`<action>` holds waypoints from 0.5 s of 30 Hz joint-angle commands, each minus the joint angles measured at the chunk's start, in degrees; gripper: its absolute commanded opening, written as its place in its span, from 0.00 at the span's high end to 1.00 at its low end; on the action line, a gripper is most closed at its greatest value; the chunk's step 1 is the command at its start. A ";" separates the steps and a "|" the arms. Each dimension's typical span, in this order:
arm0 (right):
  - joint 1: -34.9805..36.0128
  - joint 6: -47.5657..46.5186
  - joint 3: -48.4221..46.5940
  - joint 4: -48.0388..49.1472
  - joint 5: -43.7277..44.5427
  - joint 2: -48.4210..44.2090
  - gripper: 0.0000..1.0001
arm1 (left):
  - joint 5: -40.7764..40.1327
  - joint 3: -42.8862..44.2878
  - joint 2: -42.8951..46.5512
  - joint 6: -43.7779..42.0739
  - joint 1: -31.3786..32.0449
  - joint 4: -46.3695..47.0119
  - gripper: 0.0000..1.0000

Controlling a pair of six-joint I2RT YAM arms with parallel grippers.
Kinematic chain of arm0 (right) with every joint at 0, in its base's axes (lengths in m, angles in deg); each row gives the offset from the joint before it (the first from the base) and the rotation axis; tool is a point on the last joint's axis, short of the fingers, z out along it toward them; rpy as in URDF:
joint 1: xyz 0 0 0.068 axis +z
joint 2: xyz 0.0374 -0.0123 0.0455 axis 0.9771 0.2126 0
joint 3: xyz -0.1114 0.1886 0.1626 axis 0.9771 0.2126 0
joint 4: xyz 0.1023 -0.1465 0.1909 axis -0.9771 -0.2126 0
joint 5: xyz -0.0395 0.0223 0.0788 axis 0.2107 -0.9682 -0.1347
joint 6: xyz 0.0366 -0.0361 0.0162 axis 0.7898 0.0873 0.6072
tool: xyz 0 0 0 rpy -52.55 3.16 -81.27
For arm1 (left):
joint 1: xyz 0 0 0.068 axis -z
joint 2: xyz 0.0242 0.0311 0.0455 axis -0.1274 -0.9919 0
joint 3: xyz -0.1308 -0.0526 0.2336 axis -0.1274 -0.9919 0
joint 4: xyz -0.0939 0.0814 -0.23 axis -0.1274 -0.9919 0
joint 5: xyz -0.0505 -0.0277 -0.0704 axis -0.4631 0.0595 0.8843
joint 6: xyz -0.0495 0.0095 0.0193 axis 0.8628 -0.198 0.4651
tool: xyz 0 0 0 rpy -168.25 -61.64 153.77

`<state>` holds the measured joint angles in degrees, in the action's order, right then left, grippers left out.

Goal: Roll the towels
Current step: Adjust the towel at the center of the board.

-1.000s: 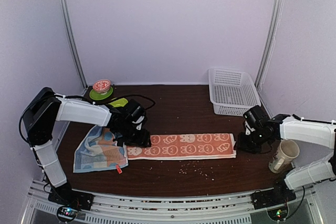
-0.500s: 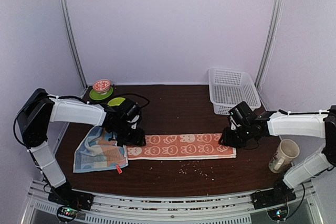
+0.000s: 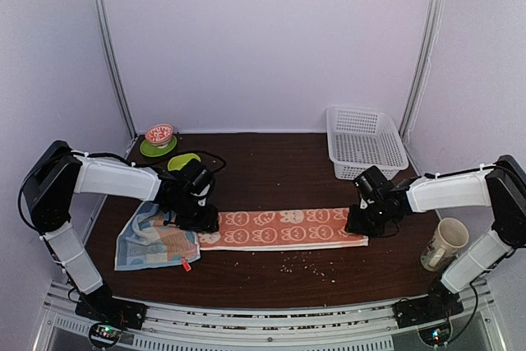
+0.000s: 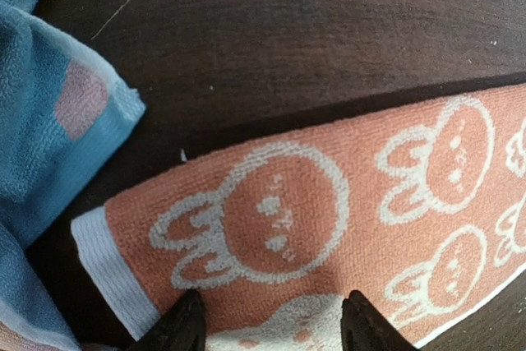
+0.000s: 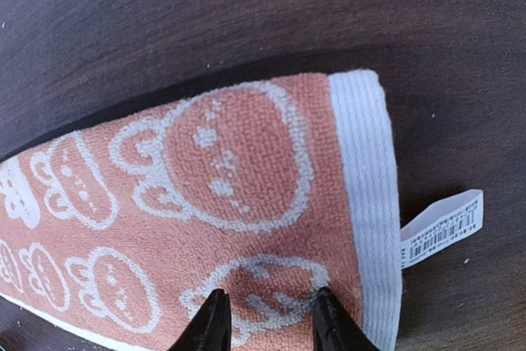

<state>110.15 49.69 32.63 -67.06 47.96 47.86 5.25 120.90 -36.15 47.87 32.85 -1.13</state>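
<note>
Top external: orange towel (image 3: pixel 283 228) lies flat mid-frame, blue towel (image 3: pixel 152 240) lower left. Left wrist: left fingers (image 4: pixel 185 328) stand apart on the orange towel. Right wrist: right fingers (image 5: pixel 215 325) apart too; white tag (image 5: pixel 440 228) at right, writing too small to read.

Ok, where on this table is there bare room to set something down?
Widest bare patch: dark table behind the orange towel, bordered by the bowl and white basket. The strip between towel and near edge is free apart from crumbs. Crowded: left gripper by the blue towel, right gripper near the mug.
</note>
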 commanded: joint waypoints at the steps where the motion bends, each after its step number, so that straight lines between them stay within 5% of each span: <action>1: -2.48 -0.14 2.62 -1.57 2.49 1.42 0.64 | 2.32 0.52 -1.65 -1.92 0.80 0.54 0.42; 15: -8.93 -0.74 5.51 -4.20 -2.10 -3.64 0.62 | 4.51 8.11 -2.21 -2.72 6.62 -1.20 0.35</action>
<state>102.39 48.64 35.71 -64.14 45.08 45.43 9.50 128.29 -41.26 45.84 39.29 -1.20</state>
